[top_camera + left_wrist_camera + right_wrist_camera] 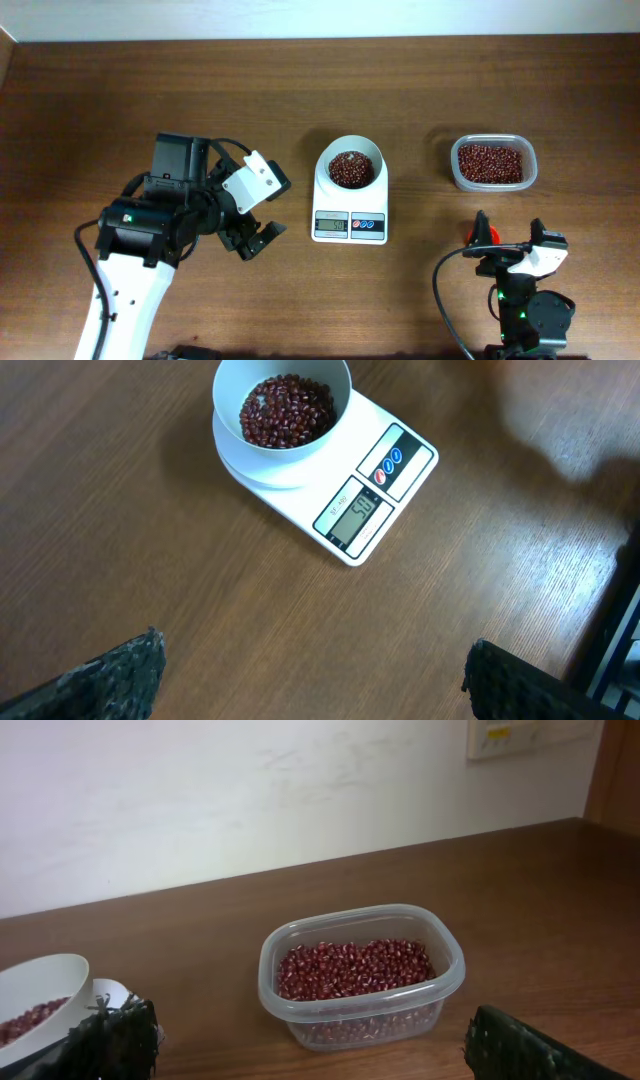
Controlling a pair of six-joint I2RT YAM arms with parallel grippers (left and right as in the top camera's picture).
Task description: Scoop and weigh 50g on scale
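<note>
The white scale (350, 203) stands mid-table, its round white bowl (352, 141) filled with red beans (351, 168). In the left wrist view the scale (400, 485) lies ahead and its display (352, 515) is lit. My left gripper (255, 238) hovers left of the scale, open, with bare wood between its fingers (120, 675). My right gripper (510, 236) is near the front right, open and empty, facing the tub of beans (360, 1003). A small red thing (487, 236) shows beside its left finger; I cannot tell what it is.
The clear plastic tub (492, 139) of red beans sits right of the scale. The bowl's edge (40, 982) shows at the left of the right wrist view. A white wall runs behind the table's far edge (300, 870).
</note>
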